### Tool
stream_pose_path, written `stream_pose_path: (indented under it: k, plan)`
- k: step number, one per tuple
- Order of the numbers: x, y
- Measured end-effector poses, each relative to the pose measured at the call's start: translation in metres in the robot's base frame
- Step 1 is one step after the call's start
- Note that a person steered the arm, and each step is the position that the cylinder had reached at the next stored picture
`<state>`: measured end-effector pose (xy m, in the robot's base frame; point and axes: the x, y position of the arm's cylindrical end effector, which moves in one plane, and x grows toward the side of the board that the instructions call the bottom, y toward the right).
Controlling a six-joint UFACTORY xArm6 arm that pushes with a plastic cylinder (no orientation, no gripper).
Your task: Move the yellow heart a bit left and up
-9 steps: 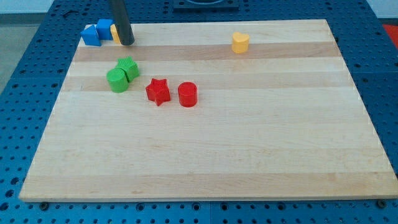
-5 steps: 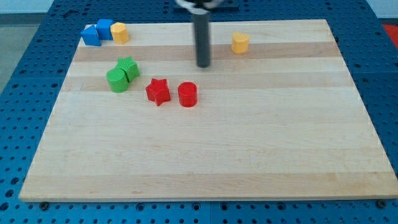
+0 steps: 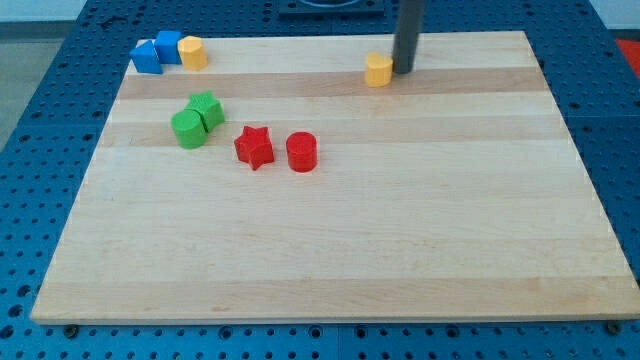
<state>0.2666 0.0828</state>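
Note:
The yellow heart (image 3: 378, 70) sits near the view's top, right of centre, on the wooden board (image 3: 400, 240). My tip (image 3: 403, 70) stands right against the heart's right side, touching or nearly touching it. The dark rod rises from there out of the view's top edge.
Two blue blocks (image 3: 157, 52) and a yellow block (image 3: 193, 52) cluster at the top left corner. Two green blocks (image 3: 196, 120) sit left of centre. A red star (image 3: 254, 147) and a red cylinder (image 3: 301, 152) lie just right of them.
My tip swept from the top left corner across the board to the yellow heart's right side. The heart has shifted slightly to the left.

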Motion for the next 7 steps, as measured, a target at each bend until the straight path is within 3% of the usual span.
stream_pose_path:
  k: [2,3,5,7]
  plan:
    - [0.02,0.034]
    - [0.029,-0.006]
    - [-0.008,-0.105]
    - [0.021,-0.075]
